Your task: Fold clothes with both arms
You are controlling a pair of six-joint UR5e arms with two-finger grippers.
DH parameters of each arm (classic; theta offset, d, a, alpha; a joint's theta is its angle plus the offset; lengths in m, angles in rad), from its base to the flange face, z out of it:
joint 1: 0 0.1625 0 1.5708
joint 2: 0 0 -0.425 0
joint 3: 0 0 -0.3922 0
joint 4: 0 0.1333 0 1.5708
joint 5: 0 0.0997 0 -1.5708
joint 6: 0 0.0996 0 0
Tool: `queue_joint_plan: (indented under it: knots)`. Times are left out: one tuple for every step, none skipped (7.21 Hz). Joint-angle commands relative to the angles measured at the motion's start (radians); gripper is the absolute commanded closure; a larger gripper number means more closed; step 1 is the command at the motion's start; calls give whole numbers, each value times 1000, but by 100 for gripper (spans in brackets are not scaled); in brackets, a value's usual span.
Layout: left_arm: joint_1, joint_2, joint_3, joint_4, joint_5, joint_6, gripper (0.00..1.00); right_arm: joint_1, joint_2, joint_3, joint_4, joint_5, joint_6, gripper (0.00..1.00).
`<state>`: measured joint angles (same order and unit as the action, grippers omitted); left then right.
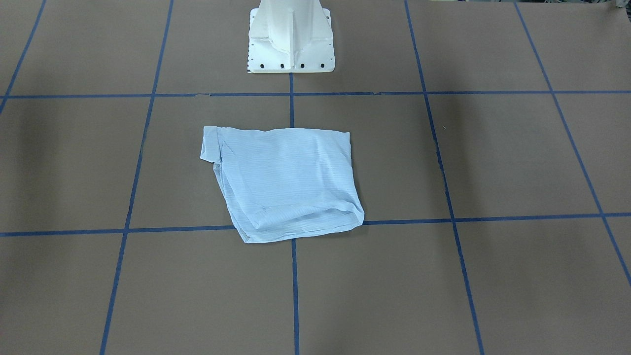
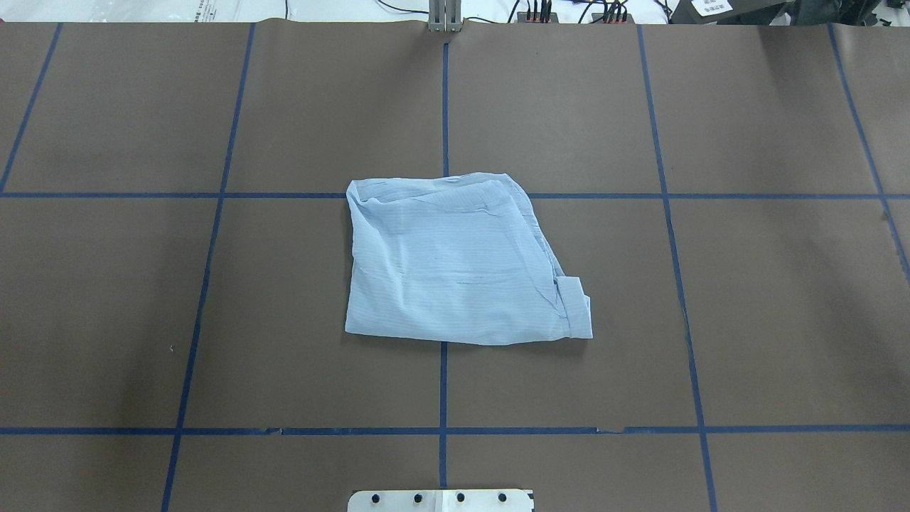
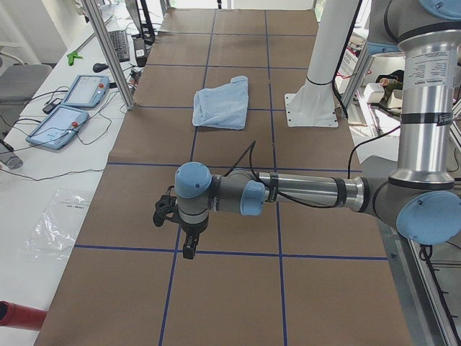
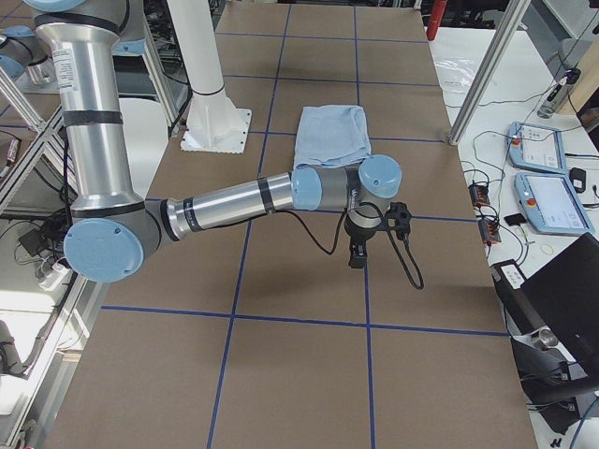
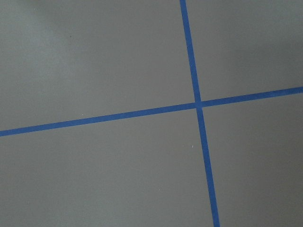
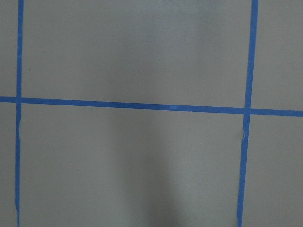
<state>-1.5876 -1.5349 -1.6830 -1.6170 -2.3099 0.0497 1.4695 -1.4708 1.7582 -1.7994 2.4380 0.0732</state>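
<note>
Brown paper covers the table [image 2: 782, 320], ruled into squares by blue tape [image 2: 444, 107]; the shirt [image 2: 455, 263] lies near its middle, over a tape crossing, in front of the white pedestal [image 1: 291, 39]; it is folded into a compact, roughly four-sided packet, one side slanting, the far edge rumpled, a small flap [image 2: 574, 291] sticking out at the near corner on the robot's right; nothing touches it. Left arm [image 3: 302, 193] and right arm [image 4: 234, 201] reach out low over bare table, each well apart from the shirt, toward opposite ends; the left gripper [image 3: 189, 249] and right gripper [image 4: 357, 260] point down and hold no cloth, but whether their jaws stand apart or together I cannot tell; both wrist views show only paper and tape. My judgement: the folding looks finished or nearly so; any further move would be a tidy-up, bringing both arms inward to pinch the thin layers at two corners, tuck the flap and square the slanted side without dragging the packet open.
</note>
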Motion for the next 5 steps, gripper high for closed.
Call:
queue_joint_plan:
  knots:
    - [1, 7, -41, 58, -115, -5, 0, 0, -16, 3, 2, 33, 0, 0]
    - [3, 7, -31, 51, -131, -4, 0, 0, -16, 1, 2, 30, 0, 0]
    - [3, 9, -30, 49, -123, -4, 0, 0, -22, 1, 5, 27, 0, 0]
    - [3, 7, -32, 48, -121, -4, 0, 3, -31, 3, 5, 24, -3, 0]
    - [3, 7, -34, 46, -118, -2, 0, 18, -48, 3, 6, 21, -7, 0]
